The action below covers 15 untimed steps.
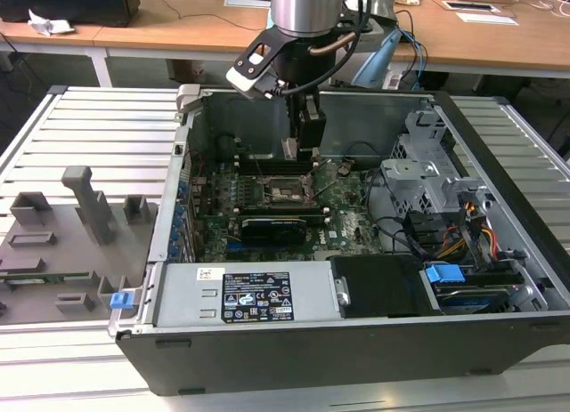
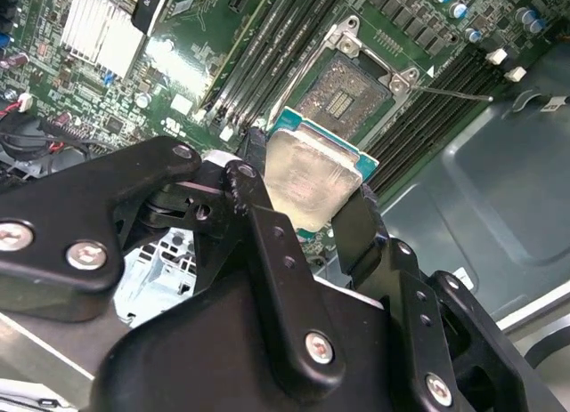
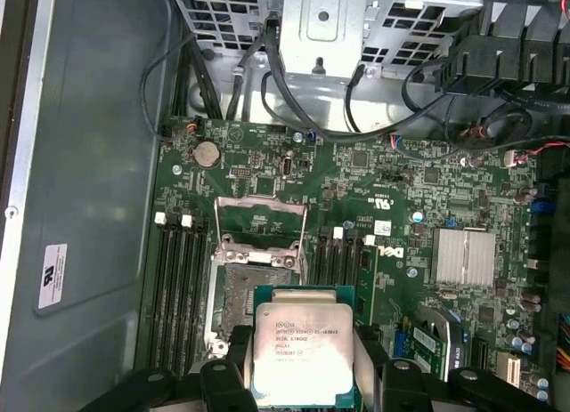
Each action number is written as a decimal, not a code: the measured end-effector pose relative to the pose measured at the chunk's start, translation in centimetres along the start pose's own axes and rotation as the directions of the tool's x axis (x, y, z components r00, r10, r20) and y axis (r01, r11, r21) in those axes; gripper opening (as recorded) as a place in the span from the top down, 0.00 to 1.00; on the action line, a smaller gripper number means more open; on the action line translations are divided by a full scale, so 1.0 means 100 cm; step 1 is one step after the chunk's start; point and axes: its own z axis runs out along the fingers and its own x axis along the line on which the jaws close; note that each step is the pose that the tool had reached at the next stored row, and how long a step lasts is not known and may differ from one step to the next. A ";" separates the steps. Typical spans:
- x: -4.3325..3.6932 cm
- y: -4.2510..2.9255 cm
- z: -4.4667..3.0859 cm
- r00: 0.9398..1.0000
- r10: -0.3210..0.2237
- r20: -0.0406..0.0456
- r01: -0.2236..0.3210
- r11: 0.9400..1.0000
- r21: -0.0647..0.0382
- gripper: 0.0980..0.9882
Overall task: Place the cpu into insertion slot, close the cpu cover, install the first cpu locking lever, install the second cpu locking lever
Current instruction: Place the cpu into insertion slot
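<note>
Pinching the cpu (image 3: 303,341) by two opposite edges in the gripper (image 3: 303,376), fingers narrowed onto it, metal top facing the wrist cameras. Hanging above the board, not yet seated. In the first wrist view, overlapping only one edge of the bare insertion slot (image 3: 249,296), the rest lying below and offset away from the swung-open cpu cover (image 3: 258,247).

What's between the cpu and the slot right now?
Nothing. In the second wrist view the cpu, held in the gripper, hangs near the open slot, and the stretch between them is bare.
</note>
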 end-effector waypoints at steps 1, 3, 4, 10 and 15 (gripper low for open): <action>0.0003 0.0000 0.0007 1.000 0.001 0.000 -0.001 1.000 0.000 0.51; 0.0010 -0.0001 0.0023 1.000 0.007 0.001 -0.007 1.000 0.000 0.51; 0.0013 -0.0001 0.0029 1.000 0.012 0.001 -0.012 1.000 0.000 0.51; 0.0015 -0.0002 0.0043 1.000 0.019 0.002 -0.019 1.000 0.000 0.51; 0.0015 -0.0003 0.0055 1.000 0.021 0.002 -0.021 1.000 0.000 0.51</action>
